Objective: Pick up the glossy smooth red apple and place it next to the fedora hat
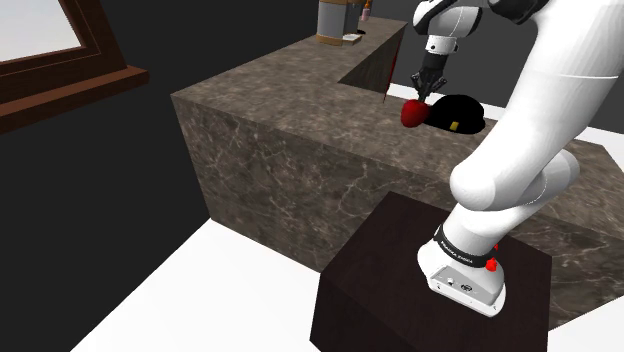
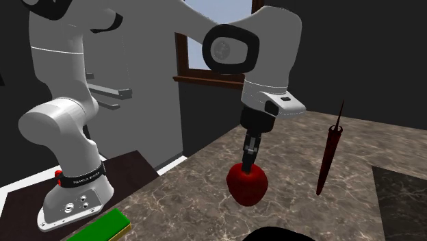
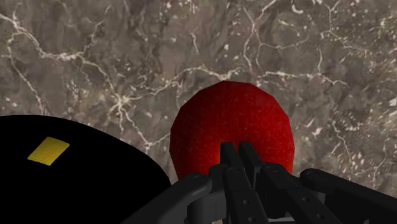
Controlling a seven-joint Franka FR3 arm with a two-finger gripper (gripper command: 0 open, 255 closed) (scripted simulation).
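The glossy red apple (image 2: 247, 183) rests on the brown marbled counter (image 2: 383, 147), right beside the black fedora hat (image 3: 63, 172) with its small yellow tag. In the shoulder view the apple (image 1: 412, 113) lies just left of the hat (image 1: 455, 113). My black gripper (image 2: 248, 163) points down at the apple's top. In the wrist view its two fingers (image 3: 236, 153) meet in front of the apple (image 3: 232, 127) with nothing between them. I cannot tell whether the tips touch the apple's skin.
A slender dark red stick-like object (image 2: 330, 150) stands upright on the counter beyond the apple. A green block (image 2: 102, 226) lies on the marbled counter. Some containers (image 1: 333, 22) sit at the counter's far end. A window (image 2: 205, 41) is behind the arm.
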